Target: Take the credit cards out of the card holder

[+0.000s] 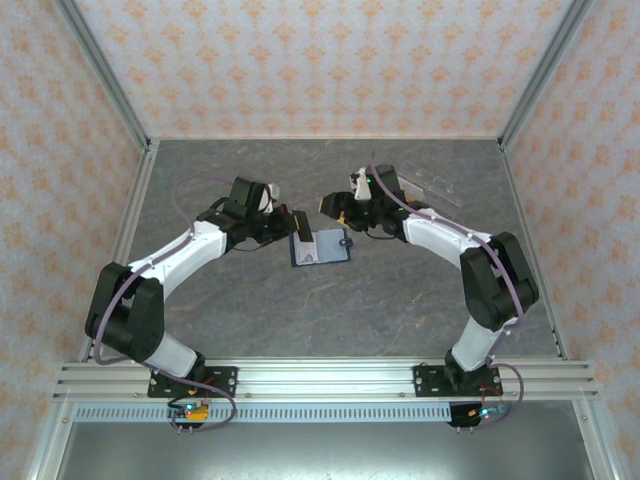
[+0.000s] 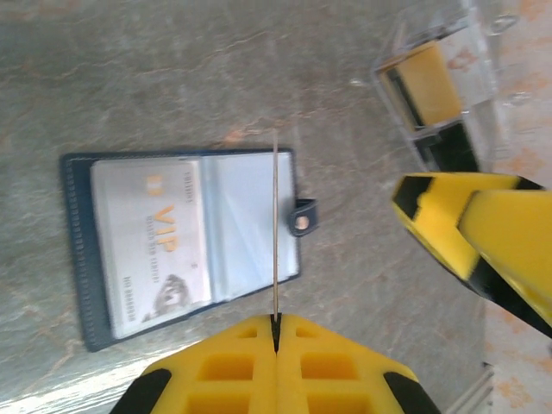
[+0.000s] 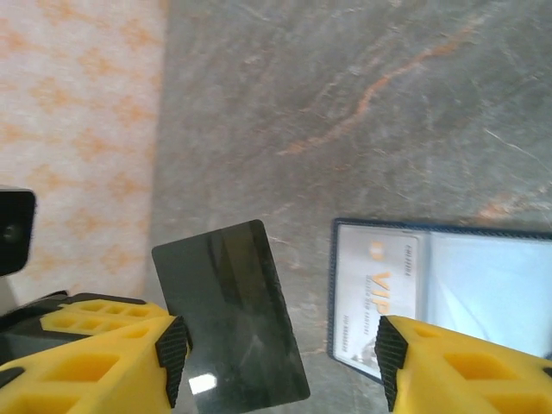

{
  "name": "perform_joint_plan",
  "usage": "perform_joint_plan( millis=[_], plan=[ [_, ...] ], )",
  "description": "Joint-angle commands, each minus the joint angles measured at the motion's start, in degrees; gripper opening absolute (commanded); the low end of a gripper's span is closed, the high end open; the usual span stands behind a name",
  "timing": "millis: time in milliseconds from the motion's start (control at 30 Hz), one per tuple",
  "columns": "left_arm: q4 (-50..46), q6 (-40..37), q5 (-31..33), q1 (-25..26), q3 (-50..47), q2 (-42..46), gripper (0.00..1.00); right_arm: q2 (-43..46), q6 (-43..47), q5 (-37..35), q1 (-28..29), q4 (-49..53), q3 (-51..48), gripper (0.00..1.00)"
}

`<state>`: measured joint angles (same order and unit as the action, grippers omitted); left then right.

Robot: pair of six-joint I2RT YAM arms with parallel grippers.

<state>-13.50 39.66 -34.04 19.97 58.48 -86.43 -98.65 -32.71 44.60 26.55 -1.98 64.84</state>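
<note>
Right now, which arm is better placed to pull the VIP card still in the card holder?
Right: right tool open; left tool shut on another card.

Table (image 1: 380,310) with card holder (image 1: 320,248) (open)

A grey, marble-veined table (image 1: 330,310) carries a clear plastic box (image 1: 435,185) near its far right corner. Pale walls (image 1: 320,60) with an orange floral pattern rise from its far and side edges. Aluminium rails (image 1: 330,380) run along its near edge.
</note>
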Motion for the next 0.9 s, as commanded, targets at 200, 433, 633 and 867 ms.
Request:
perform_joint_plan(
  millis=[200, 433, 633, 867],
  plan=[
    [17.77, 11.36, -8.74, -0.81, -1.41, 1.58, 0.00, -2.08, -7.30, 14.75, -2.12, -14.60, -0.18, 0.61],
    [20.75, 14.80, -10.49, -0.82, -1.20, 1.62, 0.00, -3.26, -14.43, 16.76, -3.03, -24.43, -1.29, 0.58],
    [20.16, 14.55, -10.00, -0.90, -1.25, 1.62, 0.00, -2.73, -15.77, 18.51, -3.16, -26.98, -1.51, 0.47],
    [19.55, 13.93, -9.99, -0.98, -0.90, 1.09, 0.00, -2.60, -15.46, 19.04, -3.16, -26.66, -1.95, 0.32]
  ],
)
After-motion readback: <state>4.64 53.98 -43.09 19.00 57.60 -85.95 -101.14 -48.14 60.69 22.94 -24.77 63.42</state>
